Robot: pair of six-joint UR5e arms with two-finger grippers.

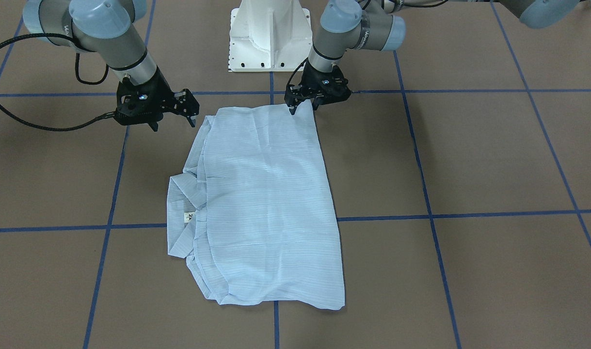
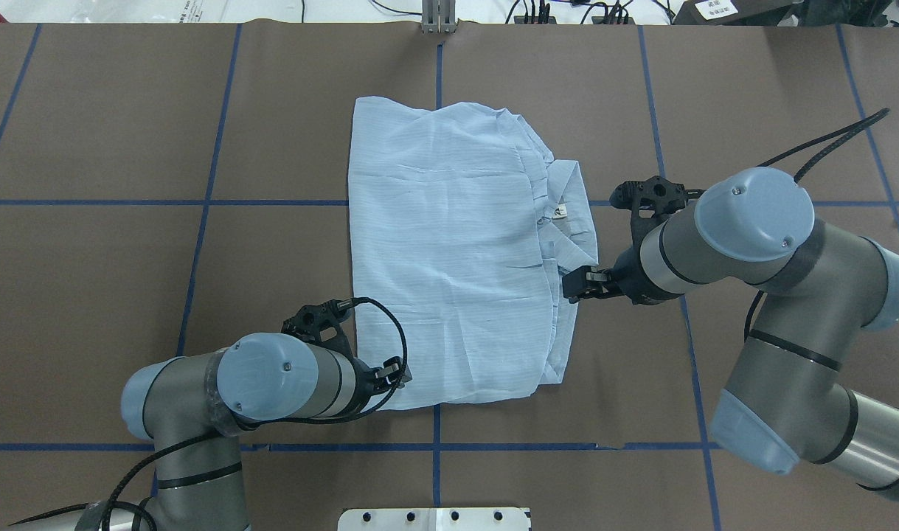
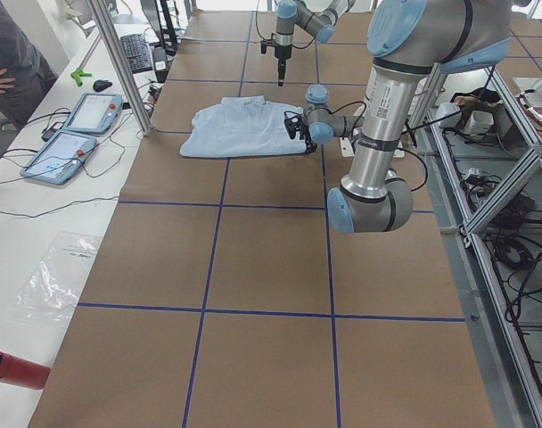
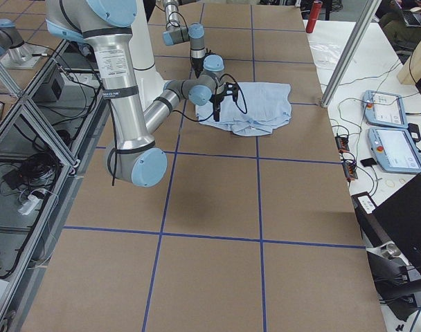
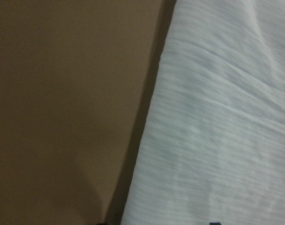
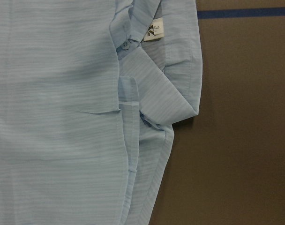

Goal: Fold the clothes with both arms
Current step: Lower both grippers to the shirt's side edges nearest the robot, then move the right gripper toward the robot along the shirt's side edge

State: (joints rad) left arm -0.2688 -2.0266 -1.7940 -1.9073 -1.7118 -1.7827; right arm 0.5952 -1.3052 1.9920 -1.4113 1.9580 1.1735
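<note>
The pale-blue striped shirt (image 1: 266, 194) lies folded flat in the middle of the table, also in the overhead view (image 2: 449, 258). Its collar (image 1: 179, 213) and white neck label (image 1: 189, 217) face the robot's right; the label also shows in the right wrist view (image 6: 155, 30). My left gripper (image 1: 303, 107) is open and low at the shirt's near corner, its tips straddling the cloth edge (image 5: 147, 140). My right gripper (image 1: 175, 123) is open and empty, hovering just off the collar-side edge, near the robot (image 2: 576, 284).
The white pedestal base (image 1: 268, 36) stands just behind the shirt. Blue tape lines (image 1: 470, 214) cross the brown table. Control tablets (image 3: 75, 129) and an operator (image 3: 12, 62) are at the far side; a red cylinder (image 3: 12, 367) lies off the table's end.
</note>
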